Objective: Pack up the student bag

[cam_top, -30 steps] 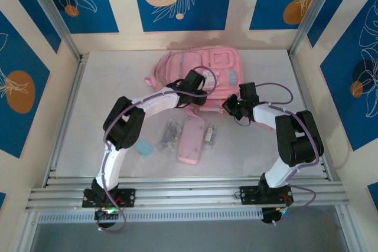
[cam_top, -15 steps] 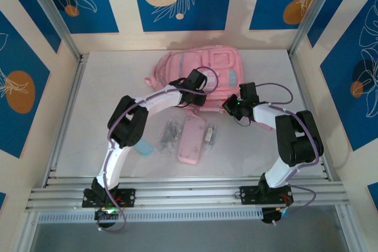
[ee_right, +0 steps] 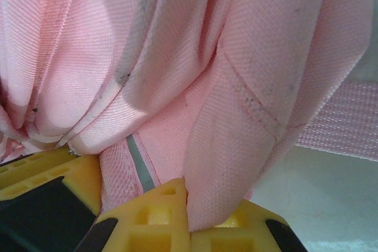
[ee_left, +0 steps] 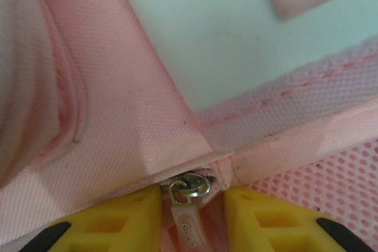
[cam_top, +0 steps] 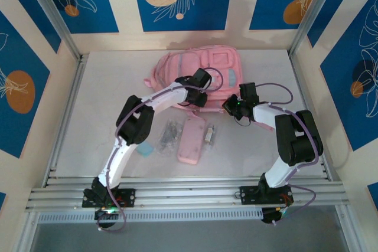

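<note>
Pink student bag (cam_top: 195,63) lies far-centre on the surface (cam_top: 106,98). Right tool (ee_right: 190,216) pinches its fabric fold taut; left tool (ee_left: 194,210), narrowly spread, straddles the zipper pull (ee_left: 189,190): pinch it squarely before drawing.

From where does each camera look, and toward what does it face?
Top external: above and behind the arms, looking down at the table; both arms and the student bag show.
Left wrist: on the left arm, facing the bag's zipper pull; the left claw flanks it.
Right wrist: on the right arm, facing bag folds; the right claw pinches the fabric.
Shared: all three see the pink bag.
</note>
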`<action>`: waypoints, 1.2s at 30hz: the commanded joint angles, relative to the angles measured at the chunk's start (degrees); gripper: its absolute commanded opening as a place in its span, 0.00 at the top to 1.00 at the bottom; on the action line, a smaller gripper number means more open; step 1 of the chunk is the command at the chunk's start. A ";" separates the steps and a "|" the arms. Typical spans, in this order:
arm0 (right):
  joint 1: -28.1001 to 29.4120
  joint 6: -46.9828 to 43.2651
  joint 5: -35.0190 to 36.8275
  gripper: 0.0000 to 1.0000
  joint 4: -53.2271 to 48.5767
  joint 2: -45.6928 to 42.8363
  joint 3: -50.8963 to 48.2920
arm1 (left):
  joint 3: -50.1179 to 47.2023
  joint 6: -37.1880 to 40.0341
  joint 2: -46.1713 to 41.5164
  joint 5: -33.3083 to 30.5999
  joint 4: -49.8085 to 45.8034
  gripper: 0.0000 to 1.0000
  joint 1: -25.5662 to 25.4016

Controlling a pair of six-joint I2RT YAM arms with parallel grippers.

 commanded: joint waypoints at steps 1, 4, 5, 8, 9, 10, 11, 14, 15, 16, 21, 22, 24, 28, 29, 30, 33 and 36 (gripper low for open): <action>0.62 0.21 -4.66 1.00 -0.65 0.17 -1.09 | 2.60 2.31 8.14 -0.15 -8.23 0.70 0.26; 0.47 0.07 -4.17 1.00 -0.29 -0.12 -1.33 | 1.76 3.36 8.00 -0.37 -9.35 0.80 0.42; 0.38 0.03 -4.04 1.00 -0.24 -0.10 -1.30 | 1.86 3.79 7.98 -0.40 -9.62 0.83 0.52; 0.06 0.28 -4.25 1.00 0.27 0.01 -1.30 | 3.48 4.78 7.96 -1.49 -10.21 1.00 0.72; -0.07 0.29 -4.20 1.00 0.37 -0.09 -1.30 | 4.68 5.11 8.13 -1.38 -10.54 1.00 0.80; -0.17 0.22 -4.12 1.00 0.37 -0.18 -1.23 | 5.86 5.23 8.13 -1.06 -11.08 1.00 0.86; -0.24 0.10 -4.01 1.00 0.30 -0.40 -1.10 | 7.06 5.40 8.00 -0.36 -11.41 1.00 1.04; -0.82 -0.69 -3.26 1.00 -0.38 -1.00 -0.79 | 10.84 4.68 6.85 4.94 -12.54 1.00 1.88; -1.05 -1.00 -3.02 1.00 -0.73 -1.10 -0.58 | 12.26 4.10 6.24 7.93 -13.19 1.00 2.37; -1.21 -1.31 -2.97 1.00 -1.00 -1.14 -0.51 | 13.36 3.71 5.59 10.10 -13.78 1.00 2.73; -1.72 -3.98 -0.37 1.00 -3.89 -0.90 1.18 | 18.63 4.15 2.19 16.12 -18.50 1.00 4.44; -1.71 -4.54 0.10 1.00 -4.30 -0.81 1.45 | 18.95 4.19 1.67 16.76 -19.14 1.00 4.83; -1.75 -5.21 1.02 1.00 -5.18 -0.57 2.01 | 18.56 3.23 0.61 19.47 -19.71 1.00 6.01; -1.69 -6.33 2.17 1.00 -5.91 -0.45 2.62 | 13.21 -2.49 -0.61 31.94 -14.88 1.00 9.54; -1.67 -6.51 2.30 1.00 -6.15 -0.46 2.71 | 11.63 -4.42 -0.77 34.98 -12.98 1.00 10.21; -1.69 -6.73 2.47 1.00 -6.34 -0.55 2.70 | 10.66 -5.48 -0.83 36.25 -11.97 1.00 10.44; -1.58 -7.08 2.99 1.00 -6.87 -0.69 2.56 | 8.94 -7.38 -1.29 37.41 -10.07 1.00 10.37; -1.58 -7.07 3.09 1.00 -6.93 -0.61 2.39 | 5.81 -13.14 -1.75 43.47 -4.50 1.00 11.01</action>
